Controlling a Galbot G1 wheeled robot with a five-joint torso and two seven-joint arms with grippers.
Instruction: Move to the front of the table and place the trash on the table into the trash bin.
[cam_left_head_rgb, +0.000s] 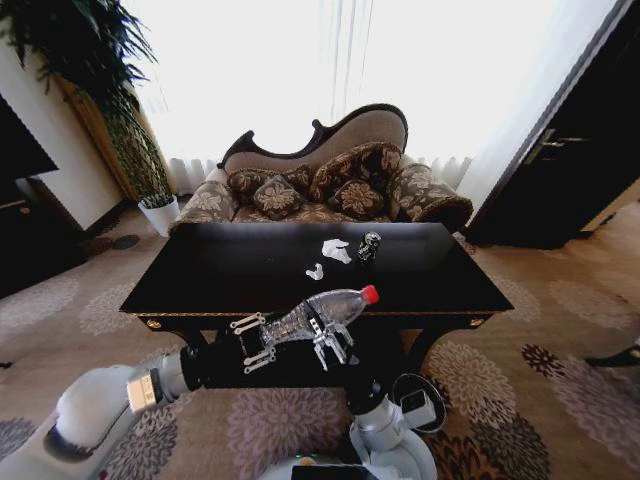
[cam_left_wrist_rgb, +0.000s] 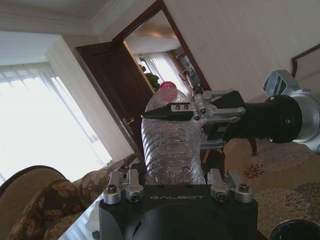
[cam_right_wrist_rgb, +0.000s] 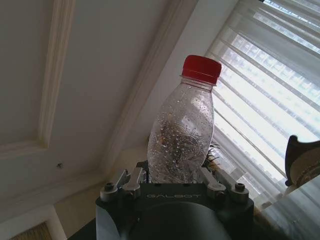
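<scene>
Head view: both end effectors (cam_left_head_rgb: 295, 335) grip bottle (cam_left_head_rgb: 325, 312).

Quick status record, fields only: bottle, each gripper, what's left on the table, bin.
bottle: clear bottle with red cap, held in the air at the table's near edge
left gripper: half open around the bottle's base end
right gripper: shut on the bottle's middle
on table: paper scraps, small dark can, far side
bin: dark rim at the left wrist view's corner; identity uncertain
</scene>
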